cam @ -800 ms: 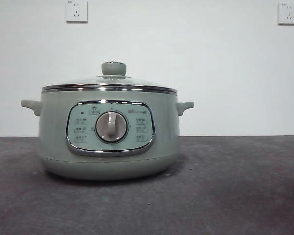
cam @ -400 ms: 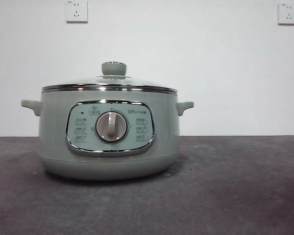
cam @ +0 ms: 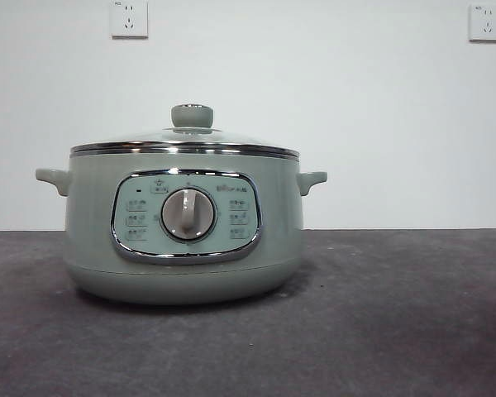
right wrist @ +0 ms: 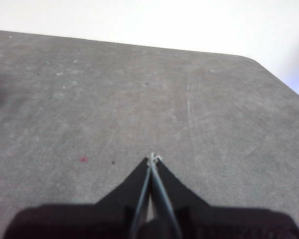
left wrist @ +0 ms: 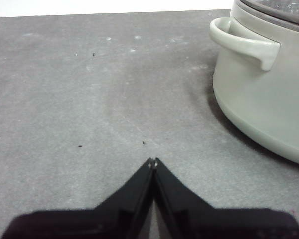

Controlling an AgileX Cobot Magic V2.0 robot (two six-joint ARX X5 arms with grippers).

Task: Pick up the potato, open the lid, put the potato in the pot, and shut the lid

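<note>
The pale green pot [cam: 184,236] stands on the dark grey table, left of centre in the front view, its dial facing the camera. The glass lid [cam: 186,141] with its green knob sits closed on the pot. In the left wrist view the pot [left wrist: 269,94] and one side handle show beside my left gripper [left wrist: 153,162], which is shut with nothing in it, above bare table a short way from the pot. My right gripper [right wrist: 152,158] is shut and empty over bare table, with no pot in its view. The potato is out of view.
Two wall sockets [cam: 129,18] [cam: 486,22] are on the white wall behind. The table's far edge and a rounded corner [right wrist: 254,59] show in the right wrist view.
</note>
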